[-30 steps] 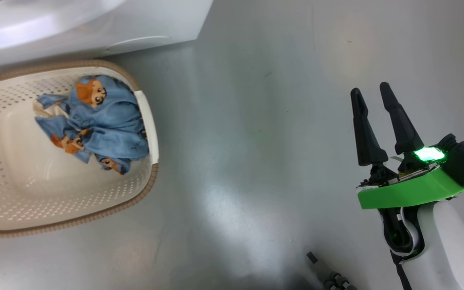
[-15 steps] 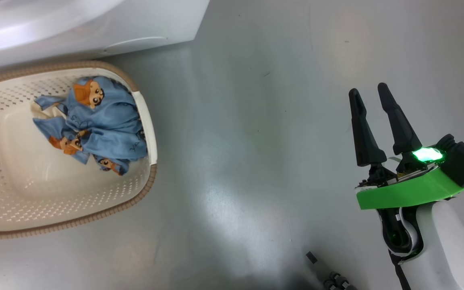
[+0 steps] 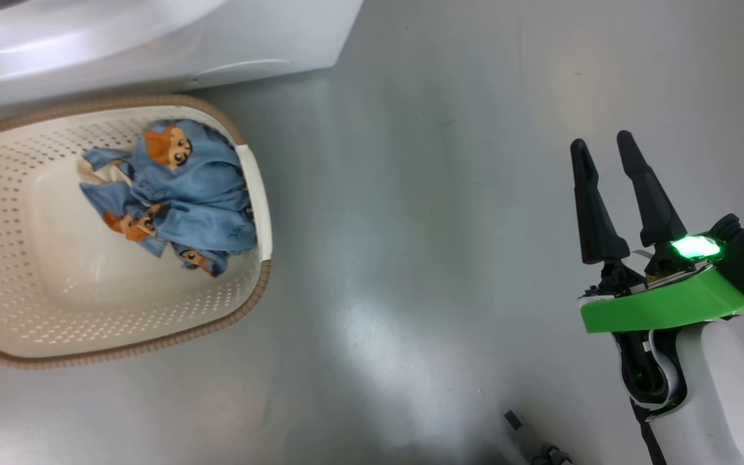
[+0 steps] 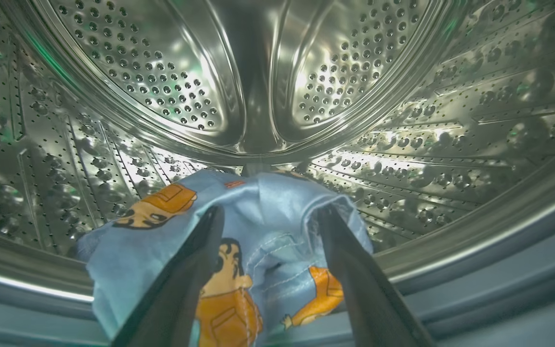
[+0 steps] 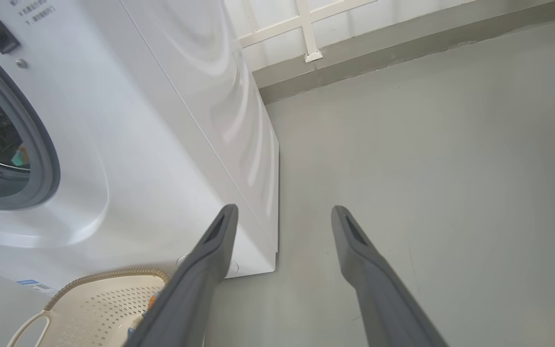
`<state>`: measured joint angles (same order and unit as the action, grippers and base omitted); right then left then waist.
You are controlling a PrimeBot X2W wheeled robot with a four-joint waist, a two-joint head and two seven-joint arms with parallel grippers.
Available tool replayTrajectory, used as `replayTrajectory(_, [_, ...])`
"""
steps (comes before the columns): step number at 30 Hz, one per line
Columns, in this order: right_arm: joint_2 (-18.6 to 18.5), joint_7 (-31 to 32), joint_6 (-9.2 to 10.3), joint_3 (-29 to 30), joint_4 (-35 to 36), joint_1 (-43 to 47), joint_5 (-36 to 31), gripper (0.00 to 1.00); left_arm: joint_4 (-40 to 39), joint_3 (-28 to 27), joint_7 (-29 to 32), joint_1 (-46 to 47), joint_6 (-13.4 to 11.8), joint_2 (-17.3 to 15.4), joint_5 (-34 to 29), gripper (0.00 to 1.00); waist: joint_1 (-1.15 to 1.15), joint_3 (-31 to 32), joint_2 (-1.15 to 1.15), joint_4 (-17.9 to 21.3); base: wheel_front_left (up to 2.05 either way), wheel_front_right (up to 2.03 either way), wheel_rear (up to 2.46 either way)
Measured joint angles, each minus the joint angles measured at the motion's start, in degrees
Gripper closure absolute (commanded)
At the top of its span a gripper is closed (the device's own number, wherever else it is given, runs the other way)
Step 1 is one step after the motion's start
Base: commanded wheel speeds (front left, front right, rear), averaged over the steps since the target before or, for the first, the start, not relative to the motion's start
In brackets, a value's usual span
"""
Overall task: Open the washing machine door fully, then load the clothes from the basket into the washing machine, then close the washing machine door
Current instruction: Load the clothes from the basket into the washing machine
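Loading is running about half done: the left pincer (image 4: 270,210) is hanging released over one blue garment (image 4: 138,241) inside the washing machine drum (image 4: 403,144), the second garment (image 3: 197,200) is lying in the basket (image 3: 55,303), the right pincer (image 3: 601,139) is hovering spread open, and closing the door is waiting.

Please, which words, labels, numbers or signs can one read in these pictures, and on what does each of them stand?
Nothing can be read with certainty.
On the washing machine front, near its top: grey print lines, too small and blurred.
Low on the same front: blue sticker, too small.
On the garment in the drum: orange tag, blurred.
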<state>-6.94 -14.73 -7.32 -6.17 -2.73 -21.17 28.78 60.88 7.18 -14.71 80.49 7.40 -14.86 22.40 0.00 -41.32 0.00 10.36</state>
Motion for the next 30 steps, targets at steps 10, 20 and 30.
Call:
replayTrajectory(10, [-1.2,0.0,0.00,1.1,0.0,0.3,-0.1,0.00,-11.3,-3.9,0.0,-11.3,0.0,2.4,1.1,0.00,0.00,2.4,0.00,-2.2,0.00,0.00,0.00])
replayTrajectory(20, [-2.8,0.0,0.00,2.0,-0.5,3.1,-0.4,0.00,-23.3,-8.0,0.0,-26.7,0.0,6.0,-2.4,0.00,0.00,6.2,0.00,-4.6,0.00,0.00,0.00])
replayTrajectory(30, [-4.2,0.0,0.00,3.1,-0.7,5.8,-0.4,0.00,-33.9,-10.6,0.0,-40.5,0.0,8.4,-4.1,0.00,0.00,9.9,0.00,-6.7,0.00,0.00,0.00])
